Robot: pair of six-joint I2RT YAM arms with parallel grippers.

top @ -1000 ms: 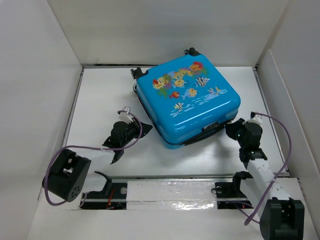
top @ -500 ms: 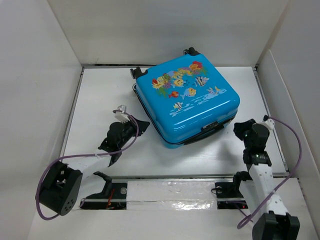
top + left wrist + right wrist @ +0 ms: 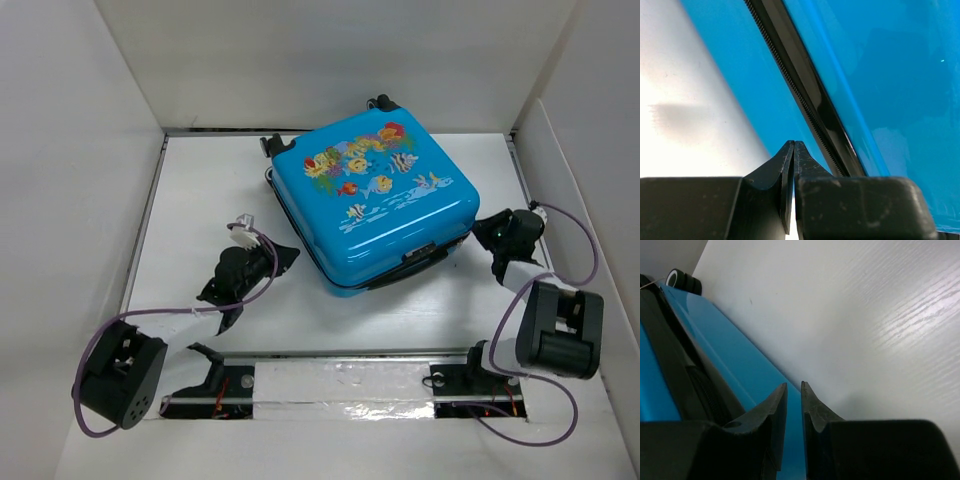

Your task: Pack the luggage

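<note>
The luggage [image 3: 375, 195] is a bright-blue suitcase with a fish print. It lies flat and closed at the back middle of the table, wheels [image 3: 383, 102] at the far side. My left gripper [image 3: 284, 254] is shut and empty, low beside the suitcase's left front side. In the left wrist view its tips [image 3: 794, 144] point at the blue shell [image 3: 890, 75] and black zipper band [image 3: 805, 100]. My right gripper [image 3: 486, 232] sits at the suitcase's right side. In the right wrist view its tips [image 3: 794, 385] stand a thin gap apart with nothing between them, next to the blue shell [image 3: 730, 355].
White walls close in the table [image 3: 200, 200] at the back, left and right. A taped rail [image 3: 340, 385] runs along the near edge between the arm bases. A black wheel [image 3: 685, 281] shows at the far end of the suitcase in the right wrist view.
My right arm has swung from the suitcase's front right corner back to its right side and folded. My left gripper has barely moved; the suitcase has not moved.
</note>
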